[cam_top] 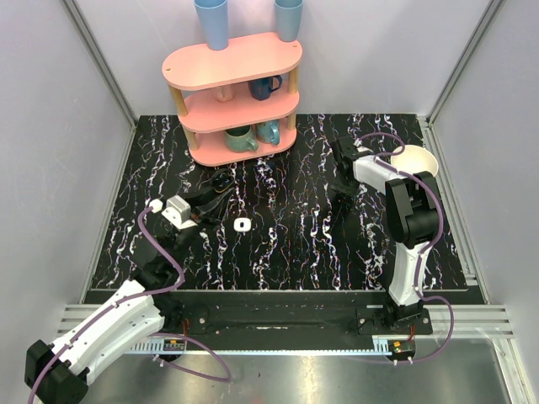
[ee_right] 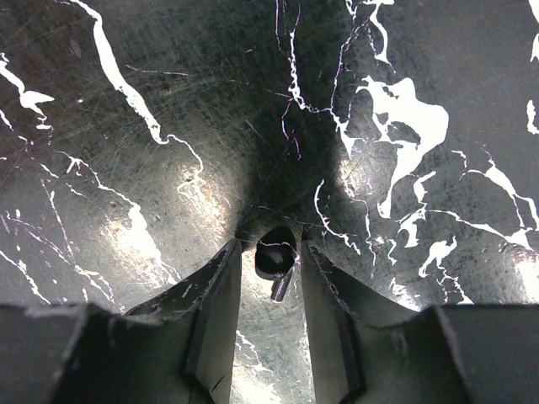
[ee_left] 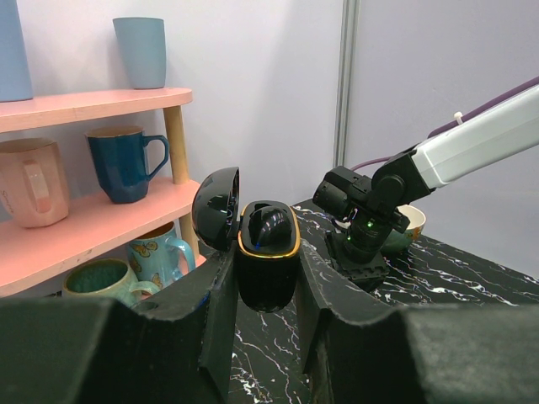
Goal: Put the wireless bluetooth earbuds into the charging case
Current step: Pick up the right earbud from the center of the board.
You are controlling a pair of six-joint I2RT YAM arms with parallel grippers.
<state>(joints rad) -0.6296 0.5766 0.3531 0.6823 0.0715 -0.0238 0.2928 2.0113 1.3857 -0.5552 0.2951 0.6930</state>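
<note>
Earbud point(ee_right: 274, 259): one dark one is lying low-centre between the right gripper's point(ee_right: 272, 248) narrowly parted fingers; I cannot tell whether they are pinching it. The left gripper point(ee_left: 265, 263) is clamping one open black charging case point(ee_left: 268, 282), centre frame.

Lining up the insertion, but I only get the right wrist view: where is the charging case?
Observer: The charging case is clamped in the left gripper, in front of the pink shelf, left of the right gripper.
Operator: Lid open?
Observer: Yes, the lid is swung back and the opening faces up.
Operator: Anything already in it?
Observer: One dark rounded piece sits inside; a free slot I cannot make out.
</note>
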